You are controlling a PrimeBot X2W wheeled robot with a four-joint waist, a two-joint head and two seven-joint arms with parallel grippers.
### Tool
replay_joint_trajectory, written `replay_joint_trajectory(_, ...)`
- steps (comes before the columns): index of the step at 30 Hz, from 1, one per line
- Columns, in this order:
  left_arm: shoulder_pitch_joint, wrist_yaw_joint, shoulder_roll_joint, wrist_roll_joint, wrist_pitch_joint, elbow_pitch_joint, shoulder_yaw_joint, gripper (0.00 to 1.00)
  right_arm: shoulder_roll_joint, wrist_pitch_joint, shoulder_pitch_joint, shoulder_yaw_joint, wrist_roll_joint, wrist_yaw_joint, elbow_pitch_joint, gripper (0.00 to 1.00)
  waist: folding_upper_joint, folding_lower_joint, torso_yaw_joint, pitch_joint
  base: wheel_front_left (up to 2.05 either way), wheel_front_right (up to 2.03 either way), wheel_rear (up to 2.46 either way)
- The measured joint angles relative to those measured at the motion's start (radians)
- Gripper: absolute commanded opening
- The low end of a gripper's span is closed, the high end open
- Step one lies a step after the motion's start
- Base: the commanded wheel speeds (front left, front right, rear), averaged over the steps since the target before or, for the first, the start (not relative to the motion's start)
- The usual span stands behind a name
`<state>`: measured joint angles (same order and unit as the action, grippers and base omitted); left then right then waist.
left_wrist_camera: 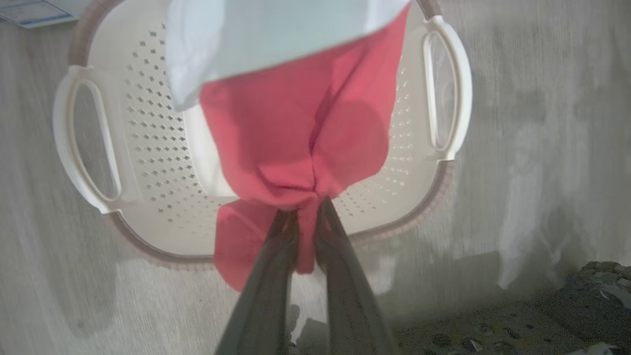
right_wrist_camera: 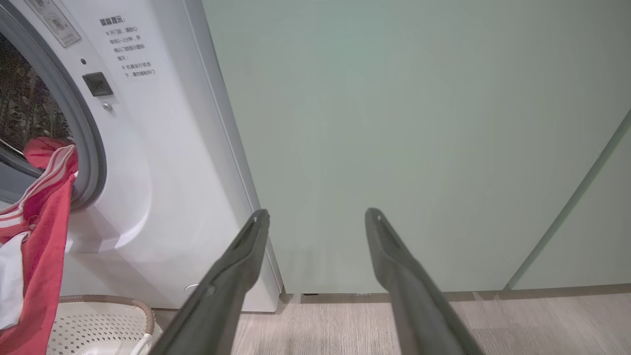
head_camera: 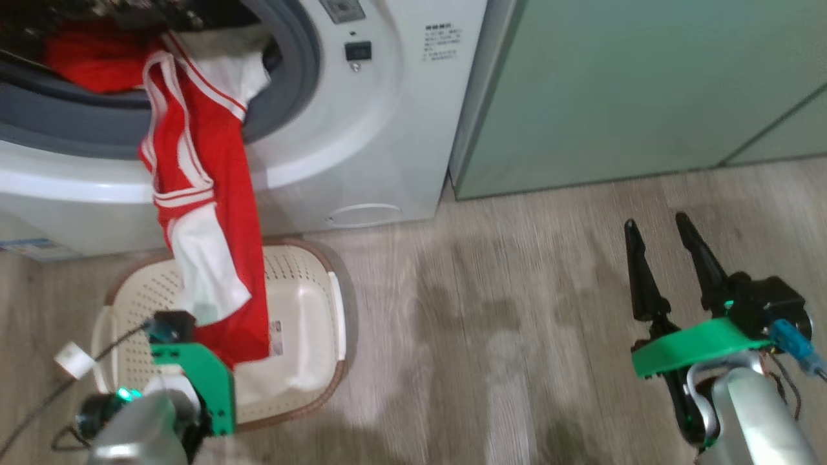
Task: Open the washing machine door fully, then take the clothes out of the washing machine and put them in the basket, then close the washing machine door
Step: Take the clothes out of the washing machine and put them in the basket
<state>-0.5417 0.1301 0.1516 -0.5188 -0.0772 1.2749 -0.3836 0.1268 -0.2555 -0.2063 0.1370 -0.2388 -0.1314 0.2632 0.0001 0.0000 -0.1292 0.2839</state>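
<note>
A red garment with white trim (head_camera: 207,194) hangs from the washing machine (head_camera: 387,116) mouth down over the cream basket (head_camera: 303,303) on the floor in front. More red cloth (head_camera: 90,58) lies inside the drum. My left gripper (left_wrist_camera: 306,209) is shut on the garment's lower red end (left_wrist_camera: 296,143), held above the basket (left_wrist_camera: 148,148). My right gripper (head_camera: 665,248) is open and empty, far to the right over the floor; in its wrist view it (right_wrist_camera: 318,217) points at the green cabinet. The washing machine door is out of view.
Pale green cabinets (head_camera: 646,84) stand right of the washer. Wood-look floor (head_camera: 504,323) spreads between the basket and my right arm. A blue label (head_camera: 29,245) sits low on the washer's left. A dark rough patch (left_wrist_camera: 567,310) shows at the left wrist view's lower right.
</note>
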Motion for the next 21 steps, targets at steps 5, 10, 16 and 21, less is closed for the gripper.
replay_joint_trajectory(5, -0.042, -0.031, 0.021, 0.008, 0.047, 0.006, 0.000, 0.00, 0.000, 0.000, -0.032, 0.004, 0.000, 0.000, -0.006, 1.00, 0.0000, 0.0000, -0.027, 0.051, 0.00, 0.00, 0.00)
replay_joint_trajectory(10, -0.046, -0.037, 0.019, -0.003, 0.087, 0.010, 0.006, 0.00, -0.004, 0.000, -0.041, -0.005, 0.000, 0.000, -0.006, 1.00, 0.0000, 0.0000, -0.058, 0.069, 0.00, 0.00, 0.00)
replay_joint_trajectory(16, -0.031, -0.032, 0.002, -0.031, 0.165, 0.017, 0.020, 1.00, -0.005, 0.000, -0.038, -0.018, 0.000, 0.000, -0.001, 1.00, 0.0000, 0.0000, -0.058, 0.036, 0.00, 0.00, 0.00)
replay_joint_trajectory(21, 0.038, -0.014, -0.012, -0.061, 0.226, 0.019, 0.031, 1.00, -0.010, 0.000, -0.011, -0.030, 0.000, 0.000, 0.002, 1.00, 0.0000, 0.0000, -0.052, -0.033, 0.00, 0.00, 0.00)
